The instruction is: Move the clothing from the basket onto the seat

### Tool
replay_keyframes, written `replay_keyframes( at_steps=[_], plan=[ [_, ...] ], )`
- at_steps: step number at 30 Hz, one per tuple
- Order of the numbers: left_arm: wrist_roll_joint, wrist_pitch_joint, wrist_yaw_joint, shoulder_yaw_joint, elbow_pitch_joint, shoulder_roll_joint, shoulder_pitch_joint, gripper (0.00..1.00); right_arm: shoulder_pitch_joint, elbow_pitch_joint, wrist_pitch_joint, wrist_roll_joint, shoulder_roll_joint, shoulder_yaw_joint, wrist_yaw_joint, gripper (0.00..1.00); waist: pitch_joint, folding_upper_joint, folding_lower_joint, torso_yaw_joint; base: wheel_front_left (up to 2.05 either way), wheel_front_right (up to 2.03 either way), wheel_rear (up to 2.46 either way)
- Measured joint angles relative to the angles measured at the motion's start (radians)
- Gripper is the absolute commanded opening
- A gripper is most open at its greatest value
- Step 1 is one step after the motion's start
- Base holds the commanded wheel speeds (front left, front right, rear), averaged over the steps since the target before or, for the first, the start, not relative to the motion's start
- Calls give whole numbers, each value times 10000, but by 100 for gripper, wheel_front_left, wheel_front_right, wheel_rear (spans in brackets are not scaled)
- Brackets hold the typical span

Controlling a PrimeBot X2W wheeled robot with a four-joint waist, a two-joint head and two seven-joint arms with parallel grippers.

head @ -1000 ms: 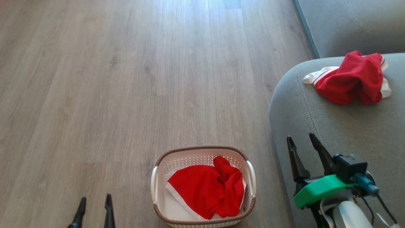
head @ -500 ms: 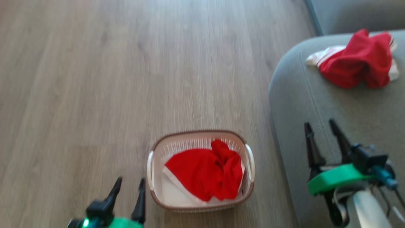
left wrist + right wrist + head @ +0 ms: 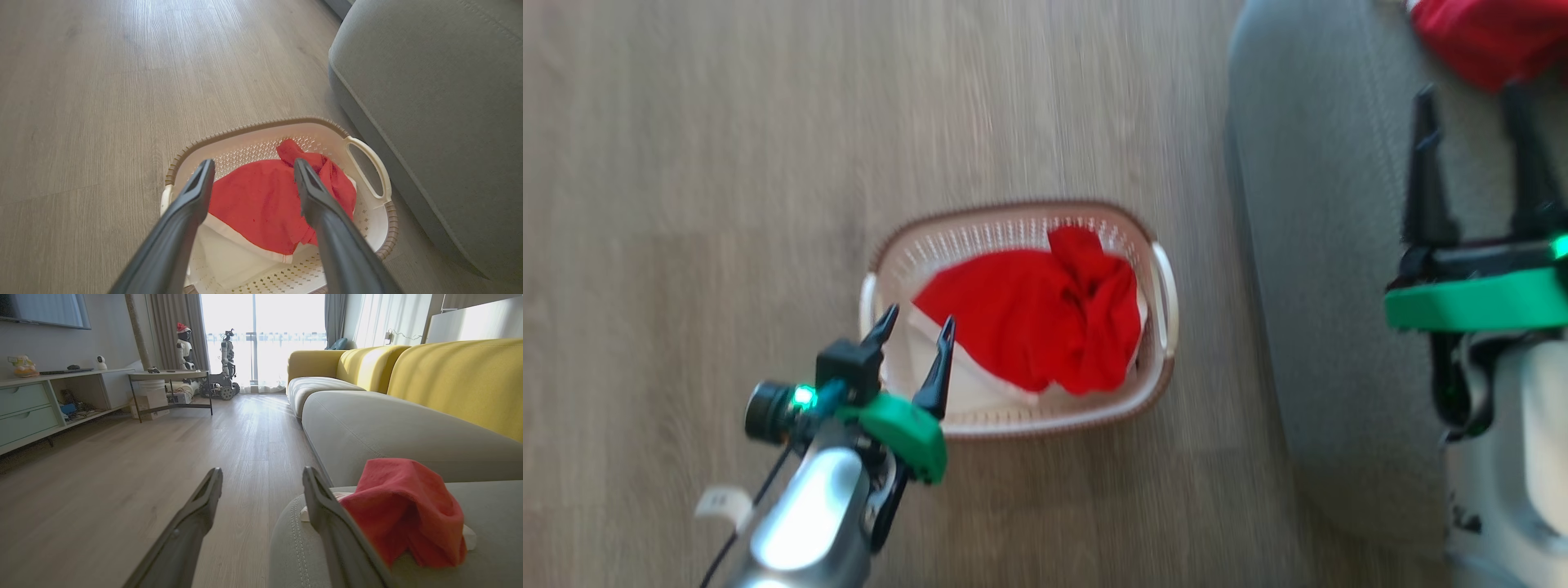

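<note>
Beside the seat, basket holds clothing; left jaws, right jaws gape empty.

Two red garments show, one basket and three grey seat cushions. There are two grippers, the left gripper and the right gripper, each with two fingers. Two other robots stand far off.

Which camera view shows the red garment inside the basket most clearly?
The left wrist view: the garment is sharp and close, framed by the left gripper. The head view shows it from above, blurred. The right wrist view faces the other garment, on the seat.
</note>
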Motion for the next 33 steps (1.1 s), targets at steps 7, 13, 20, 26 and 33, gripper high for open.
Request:
replay_keyframes(
  at_steps=[7,13,20,26,33],
  plan=[
    [105,6,-360,-861,1835,-203,-1878,100,-767,-849,-27,-121,0,-464,0,100,1598,0,0,-302,0,0,0],
    [-456,209,-445,-2002,2316,-213,-2992,100,-1186,-1588,-29,-251,0,-648,0,100,2714,0,1,-585,0,0,0],
    [-1141,489,-259,-3058,2826,-211,-3979,100,-1713,-2171,-29,-140,-2,-424,0,100,3812,0,2,-910,0,0,0],
    [-1676,593,-128,-3716,3225,-205,-4569,100,-2101,-2592,-31,-36,-2,-238,0,100,4579,0,2,-1193,0,0,0],
    [-2046,621,-52,-4098,3764,-199,-5164,100,-2239,-3080,-31,-35,-2,13,0,100,5195,0,2,-1399,0,0,0]
  ],
)
